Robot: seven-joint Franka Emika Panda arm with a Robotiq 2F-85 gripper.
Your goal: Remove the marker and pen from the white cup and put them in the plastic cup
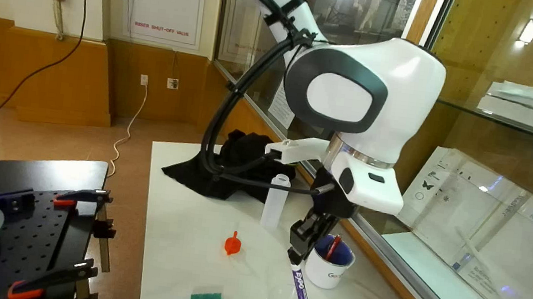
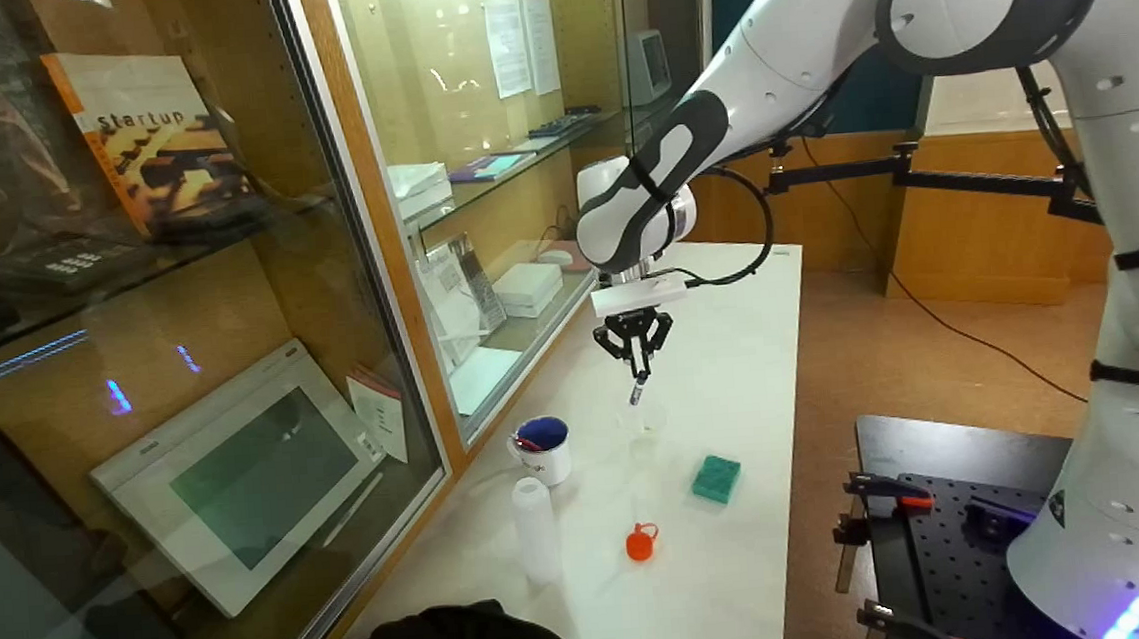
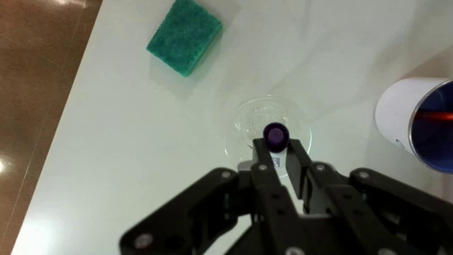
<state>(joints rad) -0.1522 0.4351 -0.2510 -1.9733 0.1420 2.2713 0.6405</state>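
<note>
Wrist view: marker point(image 3: 276, 138) between pincer point(image 3: 276, 145) jaws

claw point(image 3: 276, 144) pinches marker point(image 3: 276, 137), dark purple end toward camera, seen against clear plastic cup point(image 3: 247, 122) | red pen point(image 3: 437, 115) inside blue-lined white cup point(image 3: 396, 109), cut off at right | green sponge point(image 3: 184, 39) on tabletop point(image 3: 124, 141), well apart from both cups | brown floor point(image 3: 35, 71) at left
</note>
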